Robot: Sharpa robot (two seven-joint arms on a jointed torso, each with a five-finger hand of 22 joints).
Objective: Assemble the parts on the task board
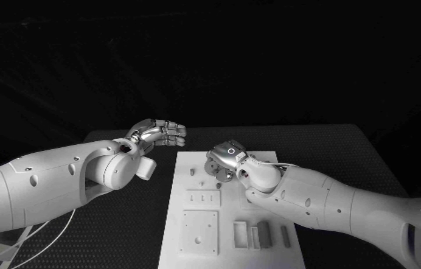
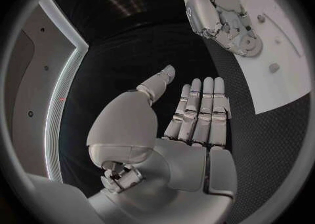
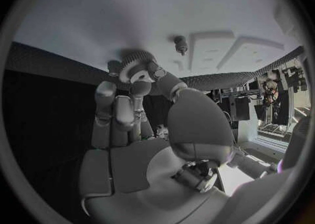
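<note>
The white task board [image 1: 272, 254] lies lengthwise in the middle of the table. My right hand [image 1: 228, 158] is over its far end and pinches a small grey toothed gear [image 3: 134, 60] between thumb and fingertips, low at the board's surface. The gear also shows under that hand [image 2: 220, 14] in the left wrist view. A small peg [image 3: 179, 43] stands on the board just left of the gear. My left hand [image 1: 160, 132] hovers over the black table off the board's far left corner, and its fingers [image 2: 200, 111] are straight and hold nothing.
Several grey block parts [image 1: 260, 235] lie at the board's near right. Two raised square plates [image 1: 201, 231] sit on its near left half. Black mesh table [image 1: 351, 153] flanks the board on both sides.
</note>
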